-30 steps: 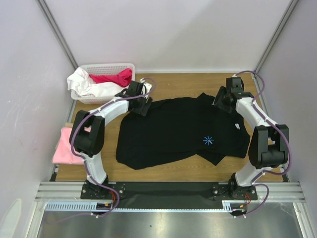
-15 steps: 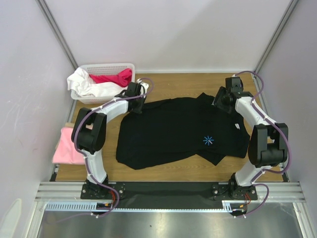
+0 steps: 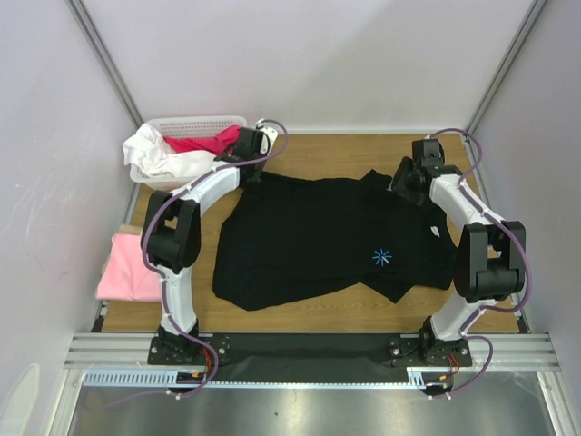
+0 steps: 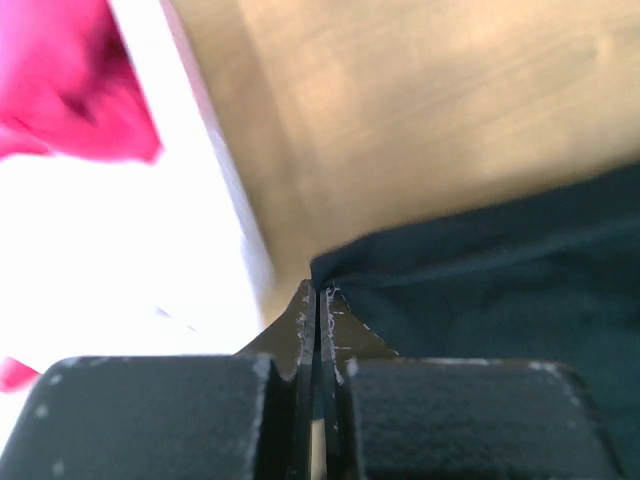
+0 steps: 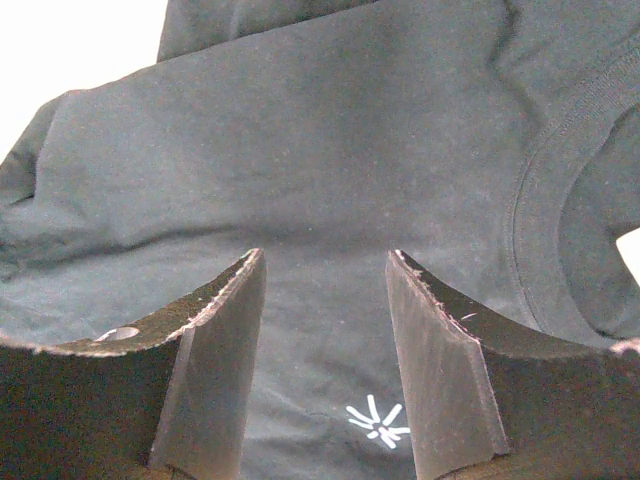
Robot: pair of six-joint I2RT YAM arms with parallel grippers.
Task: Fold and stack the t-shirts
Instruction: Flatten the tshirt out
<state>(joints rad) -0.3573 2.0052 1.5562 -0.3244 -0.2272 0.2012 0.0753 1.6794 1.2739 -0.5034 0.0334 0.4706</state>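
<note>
You're flattening the black t-shirt (image 3: 318,241) on the bench (image 3: 345,150): left gripper (image 4: 318,292) pinches its far corner, right gripper (image 5: 325,258) hovers spread above, so tug it smooth next.

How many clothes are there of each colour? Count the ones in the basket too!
Black t-shirt: 1
Light pink t-shirt: 1
White cloth in the basket: 1
Red cloth in the basket: 1
Total: 4
</note>
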